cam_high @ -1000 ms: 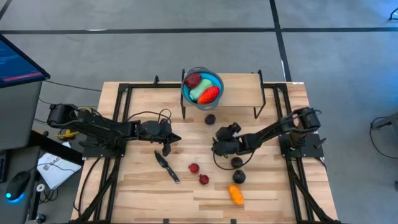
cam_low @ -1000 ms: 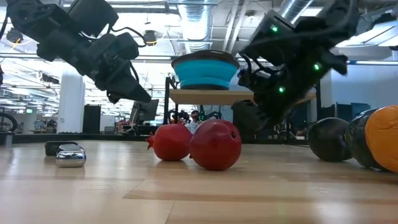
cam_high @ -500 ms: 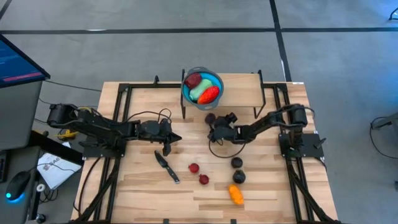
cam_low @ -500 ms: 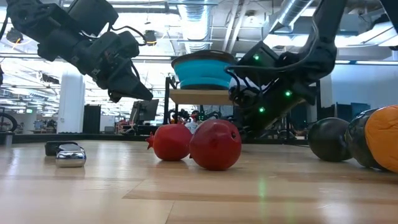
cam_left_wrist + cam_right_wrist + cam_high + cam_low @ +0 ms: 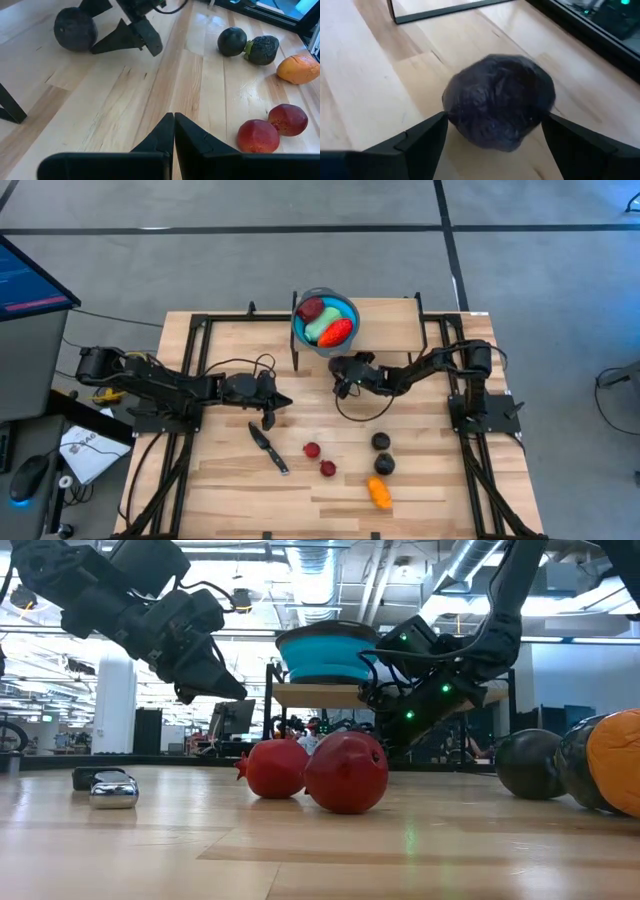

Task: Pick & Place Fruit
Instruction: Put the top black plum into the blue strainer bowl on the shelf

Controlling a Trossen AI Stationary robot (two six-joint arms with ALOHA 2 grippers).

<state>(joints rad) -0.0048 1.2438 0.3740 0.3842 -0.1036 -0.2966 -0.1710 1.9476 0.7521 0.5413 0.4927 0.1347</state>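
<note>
A dark purple fruit (image 5: pixel 500 100) rests on the table in front of the raised shelf, also seen in the left wrist view (image 5: pixel 75 28). My right gripper (image 5: pixel 495 122) is open and low at it, one finger on each side. My left gripper (image 5: pixel 174 132) is shut and empty, hovering left of centre (image 5: pixel 268 418). Two tiny red fruits (image 5: pixel 312 449) (image 5: pixel 327 468), two more dark fruits (image 5: pixel 381 441) (image 5: pixel 384 464) and the orange fruit (image 5: pixel 379 492) lie on the table. The blue bowl (image 5: pixel 300 328) holds the dark red, pale green and red-orange pieces. My right gripper has its open fingers (image 5: pixel 422 137) on either side of the dark purple fruit, coming in on a downward slant from the table's right side. I cannot tell whether they touch it. The fruit sits on the table.
A black-handled knife (image 5: pixel 268 448) lies near my left gripper. The bowl stands on a raised wooden shelf (image 5: pixel 385 320) with black legs at the far edge. Black frame rails (image 5: pixel 190 350) run along both table sides. A monitor (image 5: pixel 30 280) stands off the left.
My right gripper has moved from beside the two dark fruits toward the far edge and slightly left, to the dark purple fruit in front of the shelf, tipping to a flatter angle. The fruits have stayed in place.
</note>
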